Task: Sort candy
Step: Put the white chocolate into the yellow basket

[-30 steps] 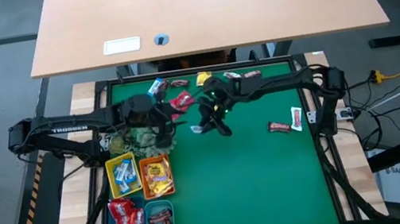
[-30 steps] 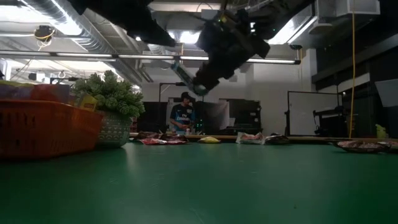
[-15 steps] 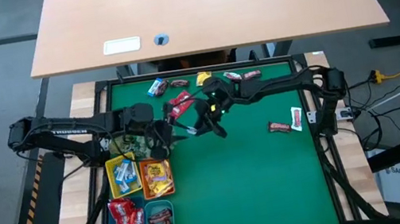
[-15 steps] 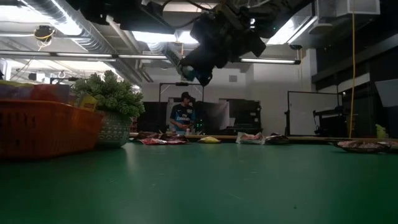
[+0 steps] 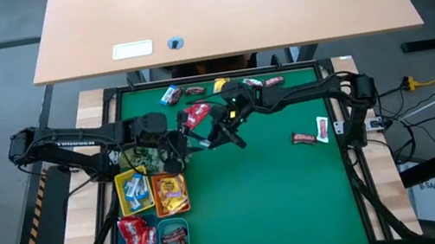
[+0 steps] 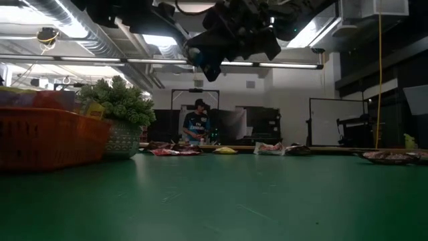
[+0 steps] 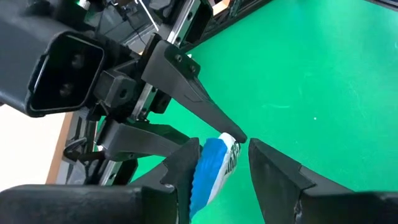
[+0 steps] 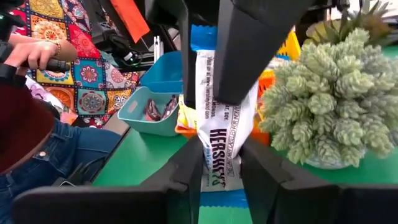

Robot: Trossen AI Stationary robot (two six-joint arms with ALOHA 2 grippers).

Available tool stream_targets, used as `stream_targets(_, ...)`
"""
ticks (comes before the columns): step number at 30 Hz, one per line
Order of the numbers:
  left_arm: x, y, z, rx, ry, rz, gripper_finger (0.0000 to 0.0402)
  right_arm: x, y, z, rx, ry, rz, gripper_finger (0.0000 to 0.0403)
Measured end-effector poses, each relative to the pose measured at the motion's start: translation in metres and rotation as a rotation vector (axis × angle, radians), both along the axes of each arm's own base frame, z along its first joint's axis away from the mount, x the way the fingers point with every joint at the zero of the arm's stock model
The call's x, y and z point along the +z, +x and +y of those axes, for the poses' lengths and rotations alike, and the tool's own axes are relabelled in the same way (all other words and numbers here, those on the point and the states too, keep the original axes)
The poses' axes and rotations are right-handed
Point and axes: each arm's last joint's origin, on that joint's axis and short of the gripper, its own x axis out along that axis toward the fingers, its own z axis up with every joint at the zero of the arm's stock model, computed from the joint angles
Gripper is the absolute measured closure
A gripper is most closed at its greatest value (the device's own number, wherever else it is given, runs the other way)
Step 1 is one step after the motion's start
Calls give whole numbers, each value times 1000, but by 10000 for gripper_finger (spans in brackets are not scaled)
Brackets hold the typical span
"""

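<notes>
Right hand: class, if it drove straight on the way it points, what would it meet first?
Probably the left hand, straddling the blue-white candy that the right hand grips; the plant lies behind.

Between the matt dark plastic fingers of the right hand (image 8: 221, 163) we see a candy (image 8: 219, 127) in a glossy white-and-blue wrapper, smooth with crinkled ends. The left hand (image 7: 217, 163), touching it from the opposite side, has the same dull black plastic look. Below both hands the surface (image 5: 281, 191) looks like a matt green mat. Beyond the candy, the plant ball (image 8: 336, 93) appears rough and spiky, and the teal tray (image 8: 152, 115) smooth plastic.
</notes>
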Motion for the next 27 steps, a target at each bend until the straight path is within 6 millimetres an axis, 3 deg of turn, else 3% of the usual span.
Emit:
stream_targets(5,0,0,0,0,0,1,279,0,0,0,1,-7,-7,313)
stream_targets(14,0,0,0,1,0,6,360,0,0,0,-14,-16,-8,313)
stream_targets(19,-1,0,0,3,-3,7,378,0,1,-1,-30,-24,-7,307)
stream_targets(27,0,-3,-1,90,-191,18,369,0,0,-1,-32,-18,2,209)
